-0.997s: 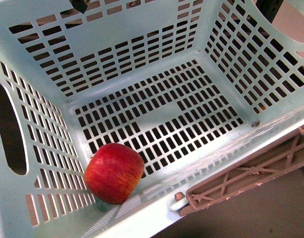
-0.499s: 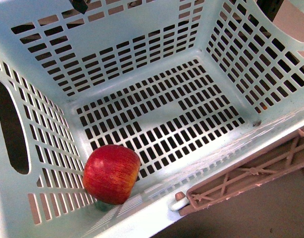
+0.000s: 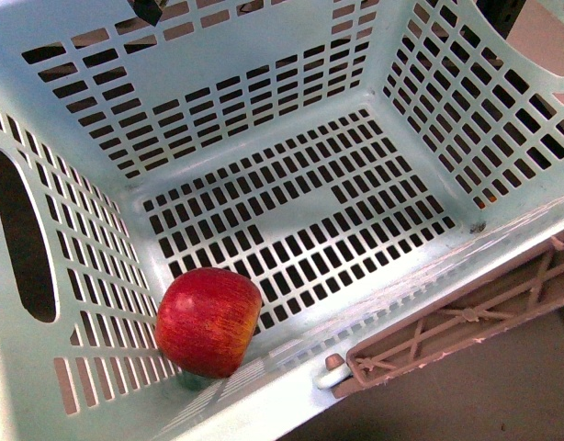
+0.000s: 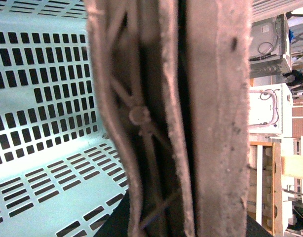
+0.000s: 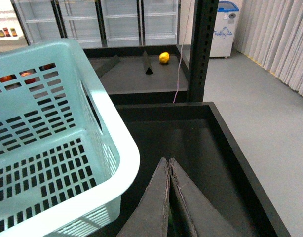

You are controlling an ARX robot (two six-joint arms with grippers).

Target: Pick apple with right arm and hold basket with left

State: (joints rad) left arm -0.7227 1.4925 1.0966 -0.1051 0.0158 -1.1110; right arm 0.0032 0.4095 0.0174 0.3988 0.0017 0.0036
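The basket (image 3: 218,83) fills almost the whole front view, its slotted mint walls rising on every side and its floor open through the middle of the frame. In the right wrist view its rim (image 5: 117,143) curves through the left half of the picture. Its brown handle (image 3: 466,322) lies folded down outside the near wall at the lower right of the front view. The same ribbed handle (image 4: 210,118) runs top to bottom through the centre of the left wrist view, so close that it blocks about the middle half. You can be sure of no part of the left gripper there, so you cannot tell whether it is clamped on the handle or free. The camera pressed that near does suggest the hold is in place. The right gripper (image 5: 168,160) shows at the bottom centre of its own view, fingers pressed together with nothing between them. It sits outside the basket, beside the rim and over a dark tray (image 5: 215,143). The apple (image 3: 208,322) rests on the basket floor at the lower left of the front view, tucked into the corner and touching the left wall. Judged from this, the apple is already in the basket and the right arm's share looks finished. What remains for you is keeping the basket steady with the left arm.
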